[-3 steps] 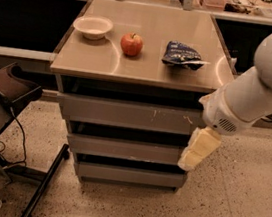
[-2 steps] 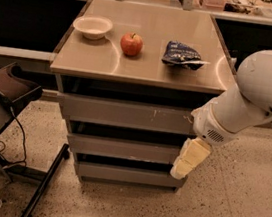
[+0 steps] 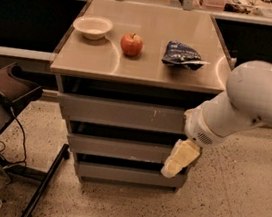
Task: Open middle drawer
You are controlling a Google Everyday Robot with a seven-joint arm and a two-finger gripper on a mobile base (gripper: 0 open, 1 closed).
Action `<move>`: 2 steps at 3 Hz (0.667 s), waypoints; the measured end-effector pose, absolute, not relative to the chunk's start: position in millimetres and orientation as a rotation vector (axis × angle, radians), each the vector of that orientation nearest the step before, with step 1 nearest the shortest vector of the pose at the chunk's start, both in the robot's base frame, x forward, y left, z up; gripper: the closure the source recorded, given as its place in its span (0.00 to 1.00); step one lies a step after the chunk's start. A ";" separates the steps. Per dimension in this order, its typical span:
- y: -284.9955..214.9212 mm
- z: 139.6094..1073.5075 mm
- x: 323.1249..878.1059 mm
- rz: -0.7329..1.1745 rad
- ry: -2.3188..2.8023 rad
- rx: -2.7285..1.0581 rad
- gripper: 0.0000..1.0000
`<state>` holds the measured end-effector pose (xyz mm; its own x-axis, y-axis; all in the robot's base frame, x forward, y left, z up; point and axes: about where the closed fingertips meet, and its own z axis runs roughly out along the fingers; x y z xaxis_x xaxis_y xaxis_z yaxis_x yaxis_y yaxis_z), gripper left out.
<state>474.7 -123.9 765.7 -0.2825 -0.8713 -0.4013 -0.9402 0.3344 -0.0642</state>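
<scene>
The middle drawer (image 3: 117, 148) is a wide shallow grey front in the metal cabinet, below the taller scratched top front (image 3: 120, 113) and above the narrow bottom front (image 3: 121, 174). It looks closed, about flush with the fronts around it. My gripper (image 3: 178, 161), pale yellow at the end of the white arm (image 3: 247, 106), hangs pointing down in front of the right end of the middle drawer, overlapping its right edge. I cannot tell whether it touches the drawer.
On the cabinet top (image 3: 97, 59) stand a white bowl (image 3: 92, 26), a red apple (image 3: 131, 44) and a dark blue chip bag (image 3: 181, 55). A dark stand with a cable (image 3: 7, 92) stands at the left. Speckled floor (image 3: 233, 205) lies to the right.
The arm has swung left and in toward the cabinet. The gripper has moved from the cabinet's right side to in front of the middle drawer's right end.
</scene>
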 end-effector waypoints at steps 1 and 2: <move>-89.5 717.1 488.6 0.292 2.174 -1.587 0.00; -55.4 685.7 512.2 0.293 2.089 -1.549 0.00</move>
